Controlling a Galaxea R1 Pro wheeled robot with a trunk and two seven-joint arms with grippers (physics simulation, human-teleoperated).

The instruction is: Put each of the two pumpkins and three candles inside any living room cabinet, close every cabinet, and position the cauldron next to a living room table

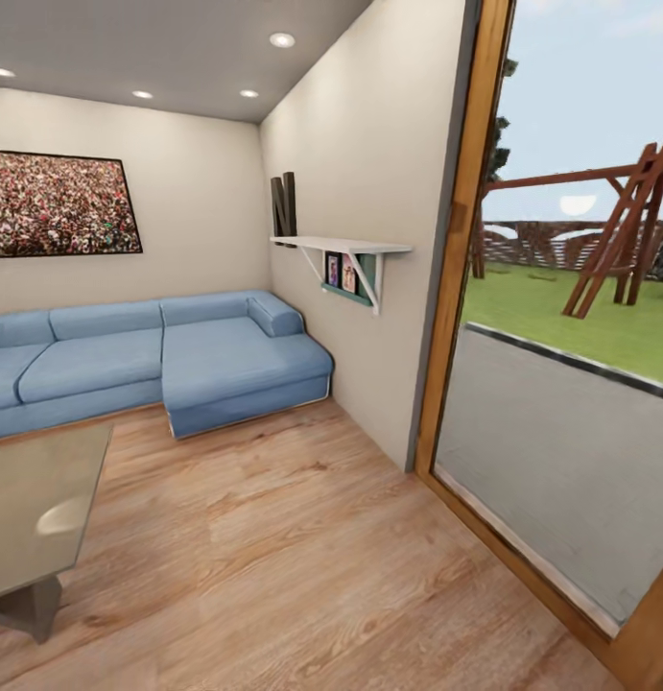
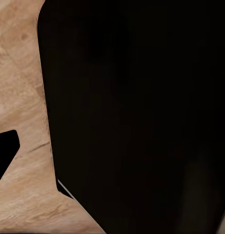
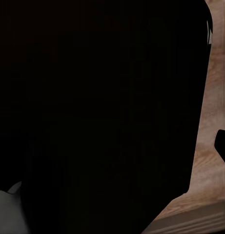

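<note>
Grippers' state: cannot tell, wrist views mostly black. Table (image 1: 34, 499) corner at left, long axis unclear; sofa (image 1: 149, 355) beyond.

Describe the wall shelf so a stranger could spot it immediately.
Start at the big blue corner sofa and look to the beige wall at its right end, toward the wood-framed glass door. The white shelf juts out above the sofa's arm on slanted brackets, with a dark letter N on top and small pictures beneath.

From head height we are looking across the plank floor (image 1: 302, 537) toward the sofa (image 1: 177, 355); both wrist cameras are facing floor closely.
</note>
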